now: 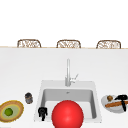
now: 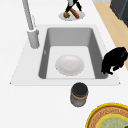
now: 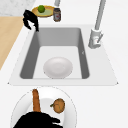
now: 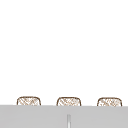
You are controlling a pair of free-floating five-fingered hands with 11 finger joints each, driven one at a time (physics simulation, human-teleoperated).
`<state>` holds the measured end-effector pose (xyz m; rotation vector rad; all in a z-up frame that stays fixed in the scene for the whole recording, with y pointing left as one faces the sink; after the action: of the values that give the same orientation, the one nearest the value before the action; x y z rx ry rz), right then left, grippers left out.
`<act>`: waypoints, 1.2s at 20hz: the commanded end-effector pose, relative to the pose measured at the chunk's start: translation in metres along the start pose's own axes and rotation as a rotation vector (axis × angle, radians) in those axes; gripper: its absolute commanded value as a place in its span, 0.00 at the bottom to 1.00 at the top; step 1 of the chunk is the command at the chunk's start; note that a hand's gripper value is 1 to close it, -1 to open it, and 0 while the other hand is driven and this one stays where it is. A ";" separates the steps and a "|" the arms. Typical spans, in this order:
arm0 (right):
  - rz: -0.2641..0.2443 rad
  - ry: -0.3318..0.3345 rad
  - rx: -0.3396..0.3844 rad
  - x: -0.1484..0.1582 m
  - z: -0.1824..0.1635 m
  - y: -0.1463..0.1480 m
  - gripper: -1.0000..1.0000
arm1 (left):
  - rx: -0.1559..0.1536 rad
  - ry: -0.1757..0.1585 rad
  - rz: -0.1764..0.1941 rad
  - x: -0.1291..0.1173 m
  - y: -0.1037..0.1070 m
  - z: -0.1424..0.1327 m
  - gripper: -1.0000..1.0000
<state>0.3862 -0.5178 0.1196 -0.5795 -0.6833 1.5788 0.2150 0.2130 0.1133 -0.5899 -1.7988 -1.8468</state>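
My right hand (image 1: 122, 99) is over a white plate (image 1: 105, 101) on the counter right of the sink. Its fingers curl down round an orange stick (image 1: 112, 104) lying on that plate. In the right side view the right hand (image 3: 35, 120) covers the near end of the orange stick (image 3: 36, 99). A small brown round item (image 3: 58, 105) lies beside it. My left hand (image 1: 42, 112) hovers at the sink's front left corner, fingers hanging relaxed and holding nothing; it is the left hand (image 2: 113, 61) above the rim in the left side view.
A white bowl (image 2: 69, 65) rests in the sink basin (image 2: 96, 50). A red ball shape (image 1: 67, 115) covers the basin's front in the front view. The faucet (image 1: 68, 72) stands behind. A dark jar (image 1: 28, 98) and a woven dish (image 1: 17, 106) with a green fruit (image 1: 8, 111) stand left.
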 end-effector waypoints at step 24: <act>0.007 0.094 -0.258 0.028 0.035 -0.048 1.00 | 0.000 0.000 0.000 0.000 0.000 0.000 0.50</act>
<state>0.3953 -0.4924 0.1556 -0.8503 -0.8264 1.4670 0.2150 0.2130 0.1133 -0.5898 -1.7989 -1.8468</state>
